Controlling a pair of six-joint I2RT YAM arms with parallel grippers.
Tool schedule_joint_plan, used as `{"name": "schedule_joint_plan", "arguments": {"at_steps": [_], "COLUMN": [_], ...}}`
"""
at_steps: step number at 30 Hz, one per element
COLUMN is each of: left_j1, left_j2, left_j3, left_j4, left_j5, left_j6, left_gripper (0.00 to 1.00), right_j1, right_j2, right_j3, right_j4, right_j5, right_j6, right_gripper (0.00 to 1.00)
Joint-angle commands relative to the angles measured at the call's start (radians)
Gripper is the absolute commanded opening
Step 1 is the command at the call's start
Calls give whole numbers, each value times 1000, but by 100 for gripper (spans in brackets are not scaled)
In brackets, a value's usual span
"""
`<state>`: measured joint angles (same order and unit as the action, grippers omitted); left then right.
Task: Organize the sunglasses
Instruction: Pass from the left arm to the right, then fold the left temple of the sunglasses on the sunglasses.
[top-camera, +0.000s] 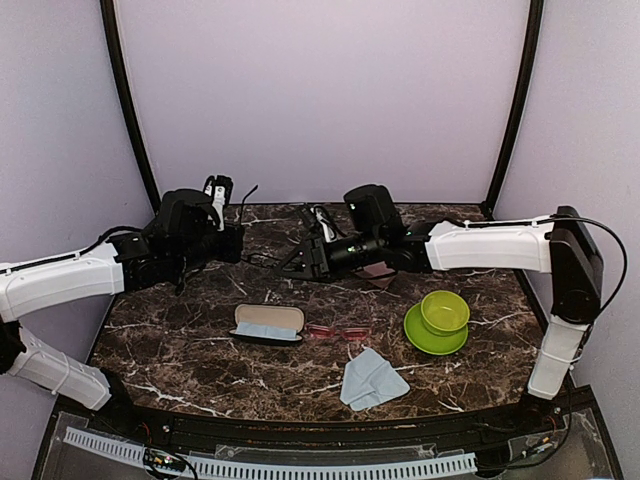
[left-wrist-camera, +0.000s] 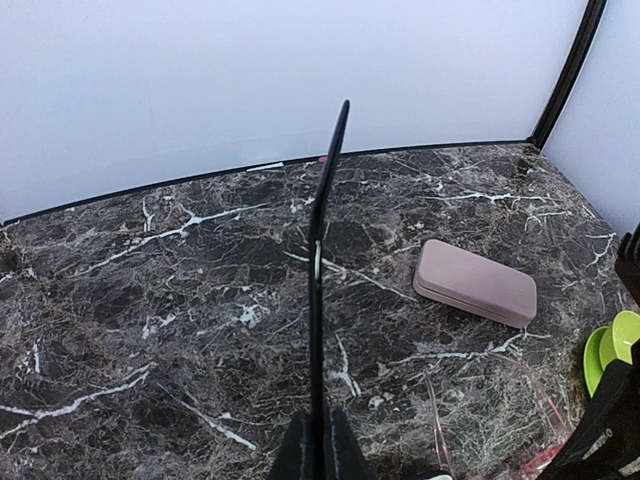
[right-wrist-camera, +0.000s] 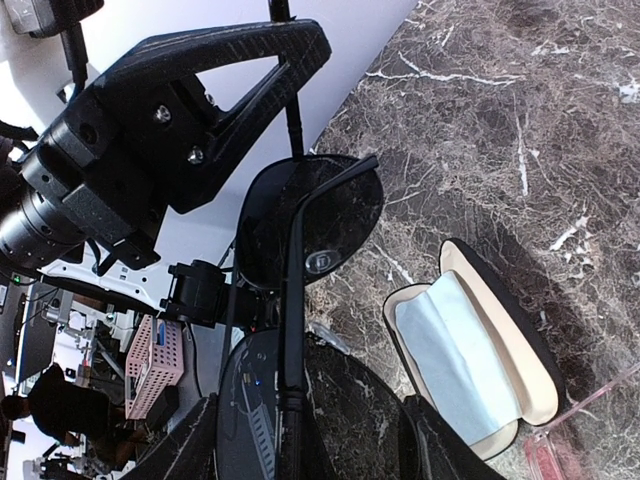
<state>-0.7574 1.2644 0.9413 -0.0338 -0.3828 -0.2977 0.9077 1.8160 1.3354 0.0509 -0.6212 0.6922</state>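
The black sunglasses (right-wrist-camera: 318, 208) hang above the table between my two grippers. My left gripper (left-wrist-camera: 320, 450) is shut on one thin black temple (left-wrist-camera: 318, 290), which stands straight up from its fingers. My right gripper (right-wrist-camera: 310, 440) is closed on the nearer dark lens (right-wrist-camera: 250, 420), its fingers holding it by its edges. In the top view the left gripper (top-camera: 234, 243) and right gripper (top-camera: 293, 262) face each other at the back of the table. The translucent red-pink sunglasses (top-camera: 335, 332) lie flat near the middle.
An open black case (top-camera: 268, 323) holding a light blue cloth (right-wrist-camera: 455, 355) lies left of the pink pair. A second blue cloth (top-camera: 372, 380) lies nearer the front. A green cup on a saucer (top-camera: 437, 320) stands at the right. A closed pink case (left-wrist-camera: 475, 283) lies under the right arm.
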Motion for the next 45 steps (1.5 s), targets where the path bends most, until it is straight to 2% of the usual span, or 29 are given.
{"name": "schedule_joint_plan", "arguments": {"at_steps": [1, 7, 12, 18, 20, 25, 30, 32, 38, 45], "left_j1": [-5, -5, -6, -5, -4, 27, 187, 217, 247, 258], "left_j2": [-7, -12, -23, -90, -114, -140, -147, -151, -160, -145], "left_j3": [0, 2, 2, -30, -40, -24, -32, -45, -38, -7], "left_j4": [-2, -16, -25, -8, -4, -41, -44, -23, -28, -120], "left_j5": [12, 21, 36, 94, 115, 209, 458, 504, 539, 371], "left_j6": [9, -4, -6, -27, -22, -28, -158, -177, -193, -187], "left_gripper": [9, 28, 39, 67, 73, 75, 75, 73, 68, 58], "right_j1": [5, -1, -6, -12, -12, -12, -12, -12, -12, -11], "right_j2": [3, 6, 12, 16, 19, 13, 4, -1, -3, -13], "right_j3": [24, 30, 30, 27, 30, 21, 9, 5, -2, -8], "right_j4": [10, -16, -35, -65, -88, -103, -104, -108, -118, -114], "right_j5": [7, 17, 23, 21, 21, -5, -18, -18, -12, -15], "right_j6": [-15, -35, -54, -94, -121, -165, -184, -190, -198, -201], "right_gripper": [52, 50, 49, 47, 47, 46, 45, 45, 45, 44]}}
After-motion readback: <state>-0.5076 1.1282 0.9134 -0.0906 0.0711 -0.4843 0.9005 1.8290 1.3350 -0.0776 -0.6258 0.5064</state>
